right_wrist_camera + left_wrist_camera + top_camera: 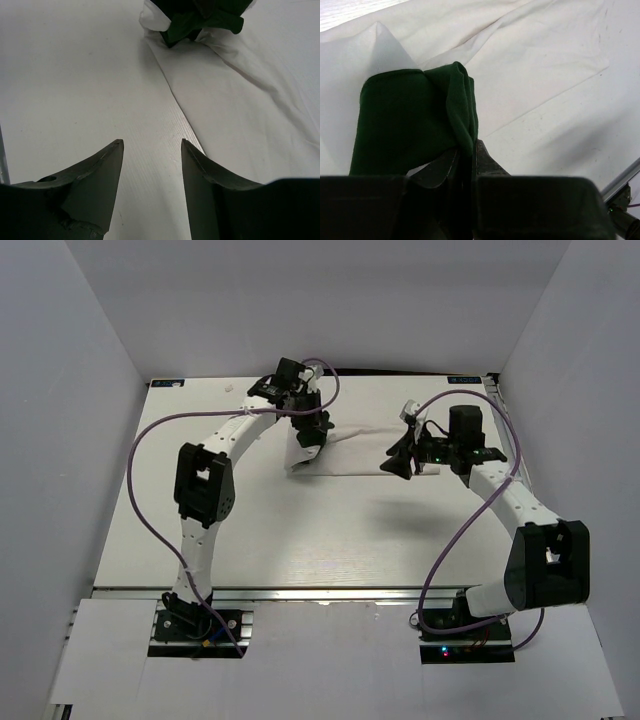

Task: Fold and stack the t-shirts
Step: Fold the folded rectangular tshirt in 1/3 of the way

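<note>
The t-shirt (347,455) is white cloth with dark green sleeves, lying as a rumpled strip at the table's far middle. My left gripper (311,436) is at its left end, shut on a dark green sleeve (410,115), which is pinched between the fingers (487,162) and raised off the white cloth (545,55). My right gripper (401,462) hovers at the shirt's right end, open and empty (152,142), over bare table beside the shirt's edge (240,100). The green sleeve (200,20) shows far ahead of it. The print is hidden.
The white table (300,540) is enclosed by white walls at the left, right and back. A metal rail (330,591) runs along the near edge. Purple cables (150,440) loop from both arms.
</note>
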Tool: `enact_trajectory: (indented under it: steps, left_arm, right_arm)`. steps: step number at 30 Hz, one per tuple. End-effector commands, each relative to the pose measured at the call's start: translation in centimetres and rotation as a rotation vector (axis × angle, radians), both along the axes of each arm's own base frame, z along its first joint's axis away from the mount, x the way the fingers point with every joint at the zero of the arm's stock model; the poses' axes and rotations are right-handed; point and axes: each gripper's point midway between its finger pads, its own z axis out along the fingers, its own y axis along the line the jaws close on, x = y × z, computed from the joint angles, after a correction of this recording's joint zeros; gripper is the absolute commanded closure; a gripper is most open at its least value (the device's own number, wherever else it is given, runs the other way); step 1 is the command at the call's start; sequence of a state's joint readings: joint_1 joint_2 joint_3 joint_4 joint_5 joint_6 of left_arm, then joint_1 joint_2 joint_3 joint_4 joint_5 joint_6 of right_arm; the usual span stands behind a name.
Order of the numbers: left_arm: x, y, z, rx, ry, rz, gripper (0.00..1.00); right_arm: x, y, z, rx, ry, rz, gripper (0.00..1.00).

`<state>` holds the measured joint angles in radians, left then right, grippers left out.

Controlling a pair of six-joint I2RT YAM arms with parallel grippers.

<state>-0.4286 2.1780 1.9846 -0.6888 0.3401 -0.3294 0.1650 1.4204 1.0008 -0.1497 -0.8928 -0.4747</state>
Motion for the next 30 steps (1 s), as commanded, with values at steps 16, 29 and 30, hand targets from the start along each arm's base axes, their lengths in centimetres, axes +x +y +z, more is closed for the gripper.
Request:
enact_trajectory:
  steps: [16,29,30]
  left_arm:
    - [1.4,-3.8,-2.4,0.014,0.013,0.031,1.0]
    - [1.7,-4.7,-4.7,0.006,0.065,0.09,1.0]
    - [1.6,-4.8,-5.0,0.006,0.073,0.09,1.0]
  right_arm:
    - [-0.9,-0.5,0.4,0.025,-0.013,-0.006,0.44]
    - [-1.3,-0.6,-0.3,0.018,0.001,-0.006,0.44]
    - [-1.3,-0.6,-0.4,0.017,0.003,-0.005,0.44]
